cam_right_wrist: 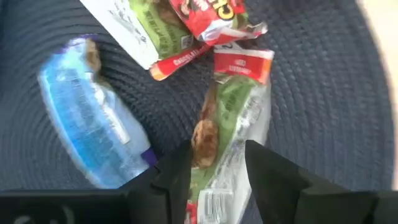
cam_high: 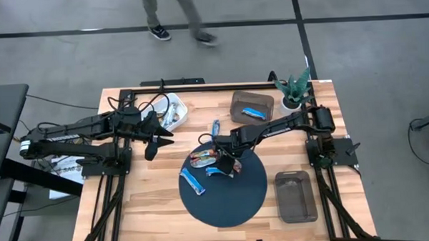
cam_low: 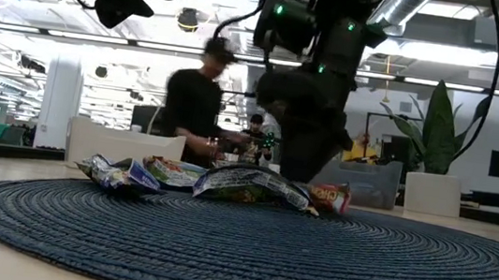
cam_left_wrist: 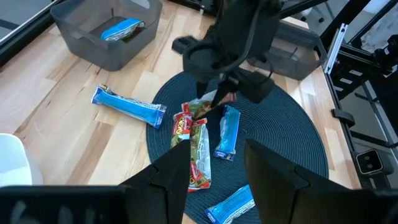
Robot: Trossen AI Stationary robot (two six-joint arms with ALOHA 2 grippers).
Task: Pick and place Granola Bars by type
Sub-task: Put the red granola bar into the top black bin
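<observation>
Several granola bars lie on a round dark blue mat (cam_high: 235, 195): multicoloured ones (cam_high: 201, 159) in a small heap and blue ones (cam_high: 194, 182) beside them. Another blue bar (cam_high: 215, 127) lies on the bare wood. My right gripper (cam_high: 227, 161) points down over the heap, open, its fingers on either side of a green-and-red bar (cam_right_wrist: 233, 118); a blue bar (cam_right_wrist: 93, 118) lies next to it. My left gripper (cam_left_wrist: 217, 174) hangs open above the table's left part (cam_high: 154, 142), with nothing between its fingers. My right gripper's fingers (cam_right_wrist: 177, 165) come from above and stand on the two long sides of the green-and-red bar's middle (cam_right_wrist: 214, 146), along which the view looks. The bar lies flat on the mat. Whether the fingers touch it, I cannot tell.
A grey bin (cam_high: 251, 105) at the far side holds one blue bar. A second grey bin (cam_high: 296, 196) stands at the near right. A white container (cam_high: 173, 111) and cables sit far left, a potted plant (cam_high: 296, 89) far right. People move beyond the table (cam_low: 192, 105).
</observation>
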